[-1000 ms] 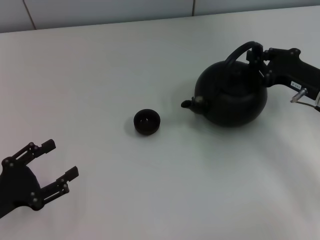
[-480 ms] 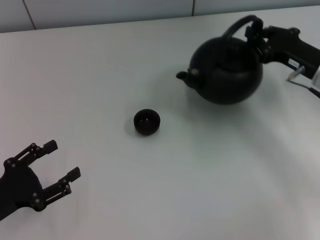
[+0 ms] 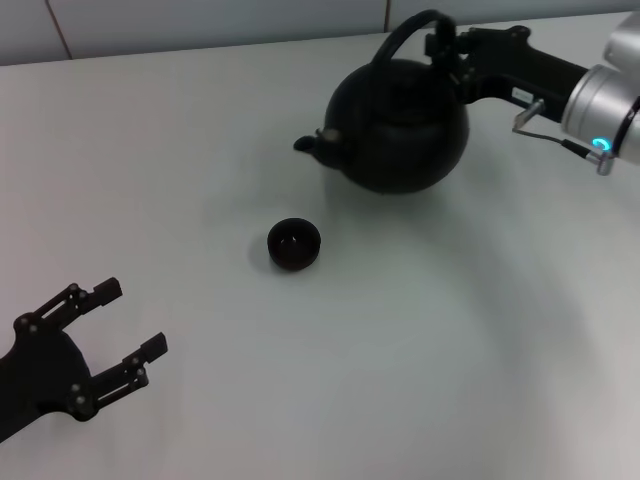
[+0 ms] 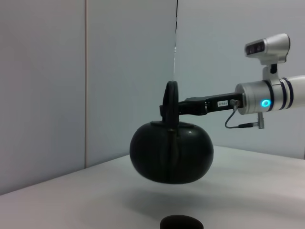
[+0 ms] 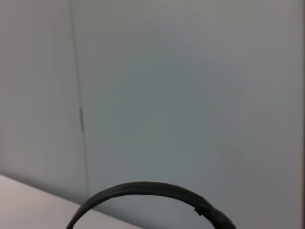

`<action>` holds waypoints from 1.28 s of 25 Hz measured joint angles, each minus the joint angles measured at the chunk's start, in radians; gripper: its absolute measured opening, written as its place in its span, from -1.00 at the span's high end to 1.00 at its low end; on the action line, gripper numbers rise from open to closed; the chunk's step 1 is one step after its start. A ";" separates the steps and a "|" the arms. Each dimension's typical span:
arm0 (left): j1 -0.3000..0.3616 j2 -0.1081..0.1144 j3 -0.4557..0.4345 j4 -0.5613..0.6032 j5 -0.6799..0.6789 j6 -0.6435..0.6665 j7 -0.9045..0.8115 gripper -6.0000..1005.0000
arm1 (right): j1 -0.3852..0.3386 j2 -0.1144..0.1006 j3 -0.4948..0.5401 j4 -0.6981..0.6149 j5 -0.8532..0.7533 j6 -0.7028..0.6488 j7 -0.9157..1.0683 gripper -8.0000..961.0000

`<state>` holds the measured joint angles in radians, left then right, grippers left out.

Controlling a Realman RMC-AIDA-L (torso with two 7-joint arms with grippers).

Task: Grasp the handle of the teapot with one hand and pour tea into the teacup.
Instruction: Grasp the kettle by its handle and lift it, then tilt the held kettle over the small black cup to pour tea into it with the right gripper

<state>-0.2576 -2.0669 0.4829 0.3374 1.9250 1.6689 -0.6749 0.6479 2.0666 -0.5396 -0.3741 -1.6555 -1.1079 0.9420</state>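
My right gripper (image 3: 447, 50) is clenched on the handle (image 3: 405, 35) of the teapot (image 3: 398, 125), gripping the arch on the side away from the spout (image 3: 308, 145). The pot hangs straight below my right jaws, clear of the table (image 3: 200, 140); the left wrist view shows open space between its round belly (image 4: 171, 152) and the white surface (image 4: 257, 186) under it. The spout points away from my right jaws, toward the robot's left, and the body looks close to level.

The teacup (image 3: 293, 243) stands upright on the table, well apart from my right jaws, below the spout's level and nearer the robot than the pot. In the left wrist view only its rim (image 4: 181, 222) shows, in front of the hanging pot.

In the right wrist view just the top curve of the handle (image 5: 152, 193) shows against the wall.

My left gripper (image 3: 105, 335) rests low at the robot's left, jaws released and holding nothing, well apart from the cup and farther still from the pot.
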 joint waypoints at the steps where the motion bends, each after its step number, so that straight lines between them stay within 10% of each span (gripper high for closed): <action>1: -0.003 -0.001 0.000 -0.001 0.000 0.001 0.000 -0.61 | 0.003 0.001 -0.005 0.000 0.000 0.001 0.000 0.82; 32: -0.022 -0.002 -0.006 -0.026 0.000 -0.003 0.003 -0.61 | 0.021 -0.002 -0.151 -0.102 -0.002 -0.010 -0.266 0.82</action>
<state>-0.2791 -2.0691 0.4770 0.3113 1.9250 1.6657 -0.6723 0.6694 2.0650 -0.6911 -0.4760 -1.6574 -1.1178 0.6763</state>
